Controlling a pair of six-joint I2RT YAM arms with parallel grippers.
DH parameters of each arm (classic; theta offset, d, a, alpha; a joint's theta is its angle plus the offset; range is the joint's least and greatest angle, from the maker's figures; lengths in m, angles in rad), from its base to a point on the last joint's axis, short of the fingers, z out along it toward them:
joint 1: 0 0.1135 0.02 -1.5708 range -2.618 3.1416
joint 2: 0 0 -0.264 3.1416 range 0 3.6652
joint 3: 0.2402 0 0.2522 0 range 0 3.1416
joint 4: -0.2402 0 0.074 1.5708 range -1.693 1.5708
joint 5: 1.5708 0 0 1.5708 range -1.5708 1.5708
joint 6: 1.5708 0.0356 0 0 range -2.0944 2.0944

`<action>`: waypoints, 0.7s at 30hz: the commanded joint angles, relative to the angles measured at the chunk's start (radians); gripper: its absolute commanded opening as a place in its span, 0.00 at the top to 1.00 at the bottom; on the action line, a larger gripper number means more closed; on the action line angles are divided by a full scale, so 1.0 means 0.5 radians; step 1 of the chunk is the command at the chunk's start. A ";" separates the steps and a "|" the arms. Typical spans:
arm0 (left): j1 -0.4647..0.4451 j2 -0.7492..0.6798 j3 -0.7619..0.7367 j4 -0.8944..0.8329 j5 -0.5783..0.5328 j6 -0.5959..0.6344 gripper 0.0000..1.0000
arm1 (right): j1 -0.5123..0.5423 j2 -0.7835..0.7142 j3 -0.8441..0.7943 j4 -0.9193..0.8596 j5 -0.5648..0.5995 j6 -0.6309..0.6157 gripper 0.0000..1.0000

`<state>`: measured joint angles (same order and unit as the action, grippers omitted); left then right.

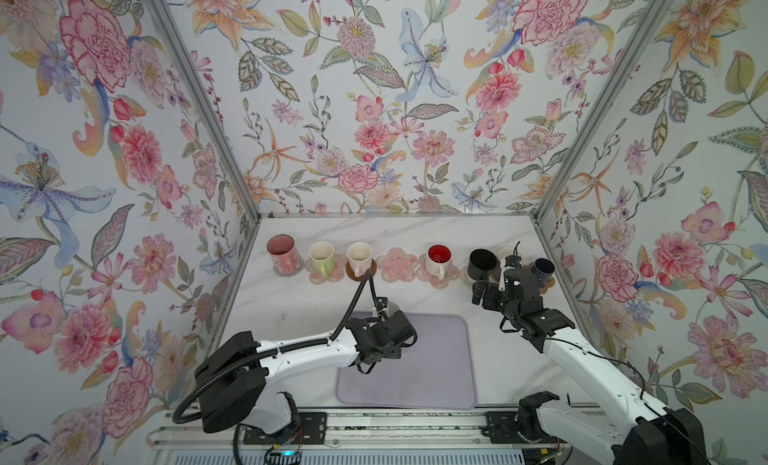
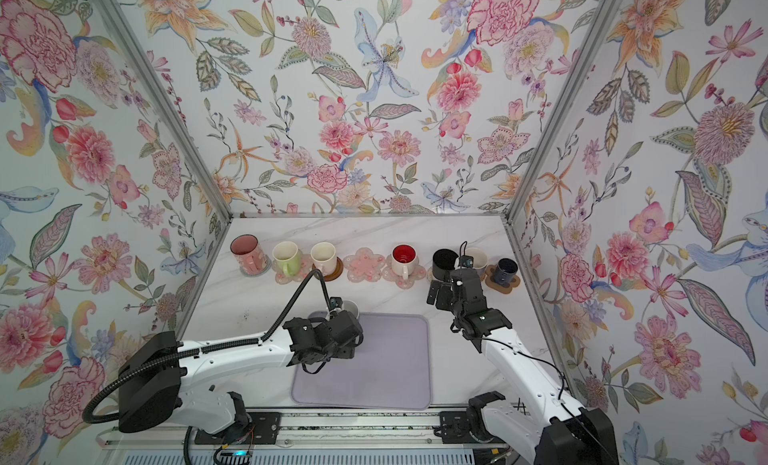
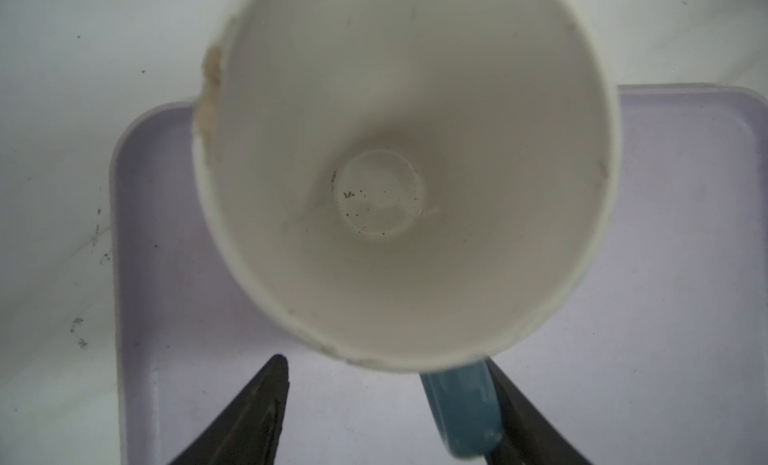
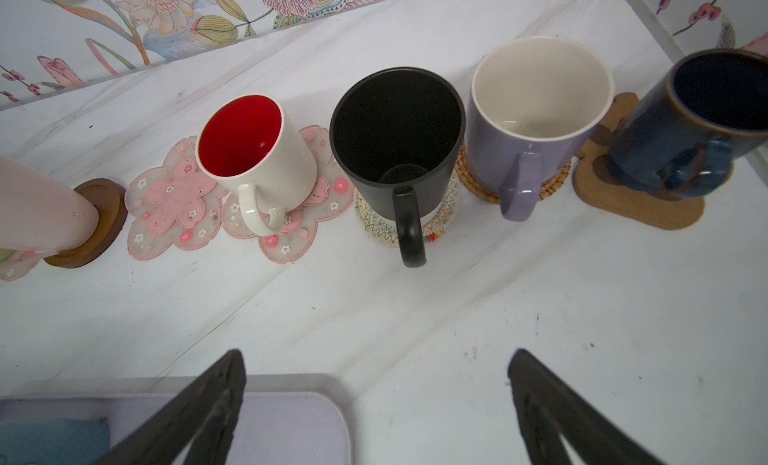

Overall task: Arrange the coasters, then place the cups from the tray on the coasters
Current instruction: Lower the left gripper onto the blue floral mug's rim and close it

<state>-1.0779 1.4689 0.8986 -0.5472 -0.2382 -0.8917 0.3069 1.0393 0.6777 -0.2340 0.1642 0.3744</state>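
A blue cup [image 3: 395,172] with a white inside stands on the far left corner of the lavender tray [image 1: 436,367]. My left gripper [image 3: 386,361] is over it and open. One finger [image 3: 523,404] touches the blue handle [image 3: 461,404]; the other stands apart. Along the back, seven cups sit on coasters, among them the tall pink [image 1: 284,253], the red-inside [image 4: 253,151], the black [image 4: 395,138], the lavender [image 4: 536,105] and the navy [image 4: 702,118]. One pink flower coaster [image 1: 397,264] lies bare. My right gripper [image 4: 377,355] hangs open and empty in front of the black cup.
Flowered walls with metal posts close in the marble table on three sides. The arms' rail [image 1: 374,434] runs along the front edge. The right arm [image 1: 582,359] reaches back past the tray's right side and hides part of the lavender cup in both top views.
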 commanded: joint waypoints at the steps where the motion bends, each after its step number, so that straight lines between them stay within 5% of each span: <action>1: 0.035 0.037 0.060 -0.004 0.016 0.066 0.36 | -0.015 -0.030 -0.021 -0.004 -0.012 0.001 0.01; 11: 0.079 0.123 0.110 0.051 0.074 0.139 0.49 | -0.033 -0.054 -0.017 -0.014 -0.017 -0.012 0.01; 21: 0.079 0.099 0.081 0.025 0.090 0.112 0.92 | -0.046 -0.058 -0.009 -0.011 -0.038 -0.013 0.01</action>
<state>-1.0462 1.5288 0.9329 -0.5182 -0.1905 -0.8303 0.2920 1.0191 0.6777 -0.2344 0.1566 0.3740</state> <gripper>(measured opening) 0.174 0.992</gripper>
